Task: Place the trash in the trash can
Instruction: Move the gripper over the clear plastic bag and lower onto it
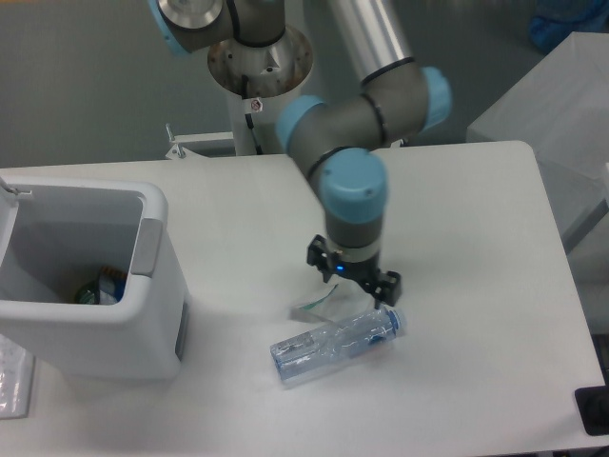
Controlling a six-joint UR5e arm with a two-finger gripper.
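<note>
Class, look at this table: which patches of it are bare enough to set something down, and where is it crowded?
Bare: the table right of the gripper out to the edge, and the strip behind it toward the arm's base. Crowded: the centre front, where the wrapper and bottle lie below the gripper, and the left, filled by the trash can.
</note>
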